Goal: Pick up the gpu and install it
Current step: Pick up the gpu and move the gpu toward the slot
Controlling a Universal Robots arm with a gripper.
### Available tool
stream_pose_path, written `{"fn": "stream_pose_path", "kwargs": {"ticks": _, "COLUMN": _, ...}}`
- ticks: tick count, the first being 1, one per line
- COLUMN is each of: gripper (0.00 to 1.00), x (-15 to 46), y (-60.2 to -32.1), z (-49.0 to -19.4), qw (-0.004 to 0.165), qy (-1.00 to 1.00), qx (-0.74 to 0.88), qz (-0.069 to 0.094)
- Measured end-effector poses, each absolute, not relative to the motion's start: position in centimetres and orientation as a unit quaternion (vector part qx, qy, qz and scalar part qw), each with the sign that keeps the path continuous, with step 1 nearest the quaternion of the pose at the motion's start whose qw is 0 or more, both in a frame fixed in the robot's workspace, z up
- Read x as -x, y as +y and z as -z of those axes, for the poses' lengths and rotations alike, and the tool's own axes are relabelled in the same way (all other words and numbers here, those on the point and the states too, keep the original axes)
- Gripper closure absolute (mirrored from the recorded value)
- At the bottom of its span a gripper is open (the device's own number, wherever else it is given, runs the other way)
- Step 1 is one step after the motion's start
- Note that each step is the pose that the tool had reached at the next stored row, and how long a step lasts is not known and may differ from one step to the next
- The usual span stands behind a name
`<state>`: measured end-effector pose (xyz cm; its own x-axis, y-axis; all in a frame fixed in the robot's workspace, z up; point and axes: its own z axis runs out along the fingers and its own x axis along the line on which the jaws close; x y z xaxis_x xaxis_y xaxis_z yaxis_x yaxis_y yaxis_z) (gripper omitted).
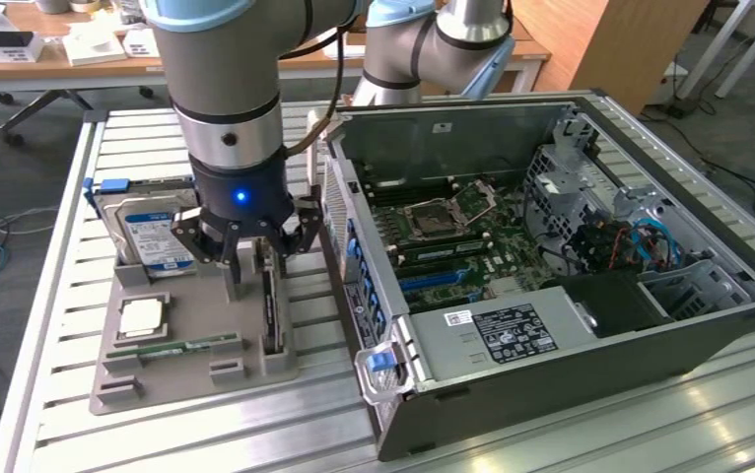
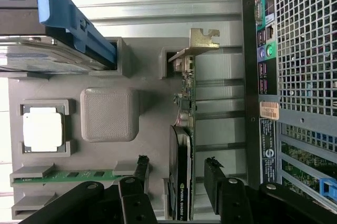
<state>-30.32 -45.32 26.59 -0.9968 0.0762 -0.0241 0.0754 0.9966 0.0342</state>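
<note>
In the exterior view the gripper (image 1: 259,254) is hanging wide open and holding nothing, straddling the gpu (image 1: 272,313). The card is standing on edge in the grey fixture (image 1: 193,379) at nine o'clock from the open computer case (image 1: 549,325), on a slatted metal table (image 1: 49,296) with desks crowding in at twelve o'clock. In the wrist view the fingers (image 2: 213,174) are flanking the gpu (image 2: 184,145) with gaps showing on both sides. I am judging the card light, stiff and fragile, best pinched across its flat faces, clear of the pale bracket (image 2: 202,42).
</note>
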Motion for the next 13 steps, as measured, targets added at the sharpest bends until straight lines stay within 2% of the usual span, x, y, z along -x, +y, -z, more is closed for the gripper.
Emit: {"fn": "stream_pose_path", "kwargs": {"ticks": 13, "gripper": 0.45, "x": 30.11, "y": -45.33, "z": -26.48, "qw": 0.013, "qy": 0.999, "qx": -0.038, "qz": -0.017}}
